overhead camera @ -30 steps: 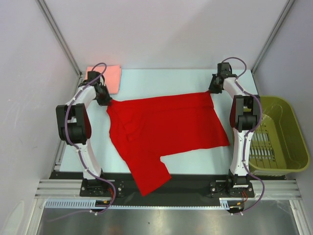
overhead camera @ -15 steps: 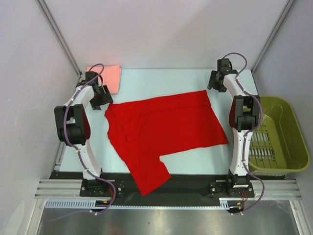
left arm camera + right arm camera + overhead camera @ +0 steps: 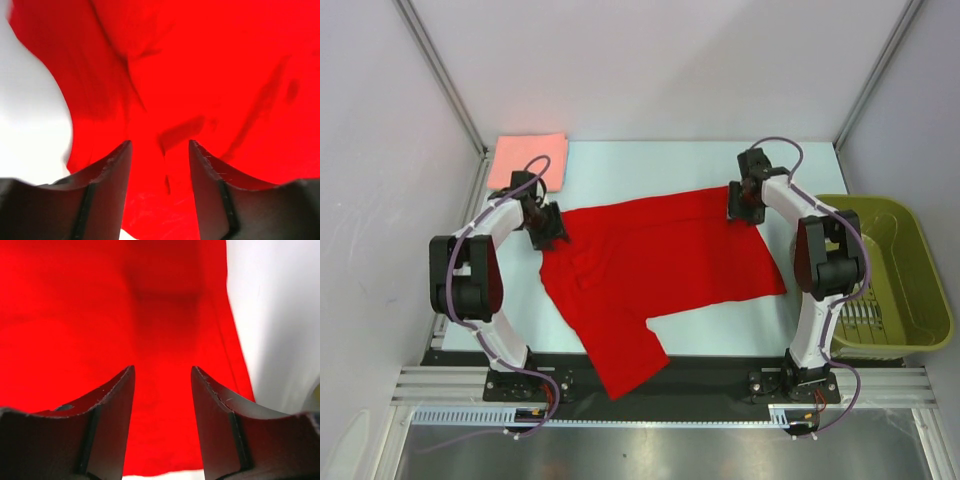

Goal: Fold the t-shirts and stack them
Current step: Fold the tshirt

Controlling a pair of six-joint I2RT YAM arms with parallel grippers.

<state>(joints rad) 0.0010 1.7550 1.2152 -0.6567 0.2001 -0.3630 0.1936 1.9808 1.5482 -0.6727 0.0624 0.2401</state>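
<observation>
In the top view both wrists hide their own fingertips, and the folded salmon-pink t-shirt (image 3: 525, 160) at the far left corner of the worktop (image 3: 650, 165) is too small to show any edging. An olive-green plastic basket (image 3: 910, 250) sits beside the worktop's right side, just beyond the right arm. The red t-shirt (image 3: 660, 265) lies spread across the worktop, one part draped over the near edge. The left gripper (image 3: 552, 228) is at its far left corner and the right gripper (image 3: 738, 203) at its far right corner, and both wrist views show jaws parted over red cloth, seemingly pinching nothing.
</observation>
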